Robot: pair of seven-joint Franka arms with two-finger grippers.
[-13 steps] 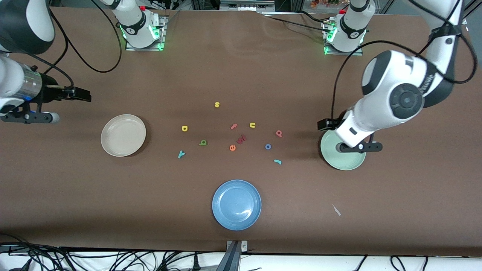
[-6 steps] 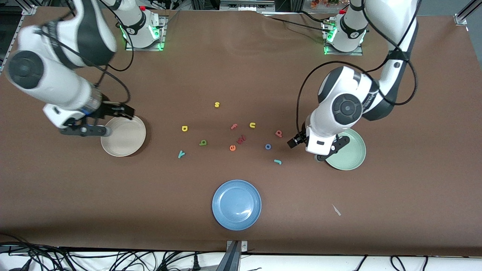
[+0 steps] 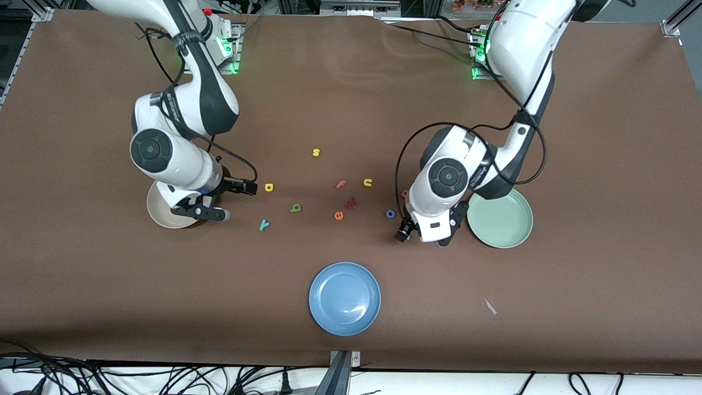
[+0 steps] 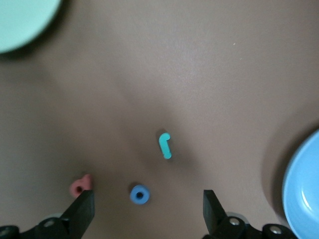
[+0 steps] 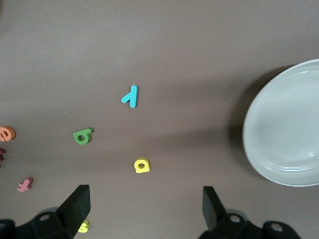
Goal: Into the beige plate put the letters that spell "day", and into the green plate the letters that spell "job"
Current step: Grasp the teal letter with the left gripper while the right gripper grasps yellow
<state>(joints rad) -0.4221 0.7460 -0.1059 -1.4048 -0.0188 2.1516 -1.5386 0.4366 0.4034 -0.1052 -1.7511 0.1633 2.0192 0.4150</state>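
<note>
Nearest the front camera, a blue plate [image 3: 344, 298] was seen on the brown table [image 3: 576, 307]. Farther from the camera, the teal "j" [image 4: 165, 145] was hidden in the front view under the left arm, but was shown lying flat on the table in the left wrist view, ahead of the left gripper [image 4: 148, 211], whose fingers were spread apart with nothing between them. The blue "o" [image 3: 390, 214] and the pink-red "b" [image 4: 80, 185] were found just beside it, and the green plate [image 3: 507, 222] was set empty toward the left arm's end. Toward the right arm's end, the teal "y" [image 3: 264, 224], the olive-green "a" [image 3: 296, 208] and the yellow "d" [image 3: 269, 187] were spread near the beige plate [image 3: 160, 214], which was partly covered by the right arm. The right gripper [image 5: 144, 211] was held over the table beside that plate, its fingers parted and empty. An orange "e" [image 3: 338, 215] was noted mid-table.
</note>
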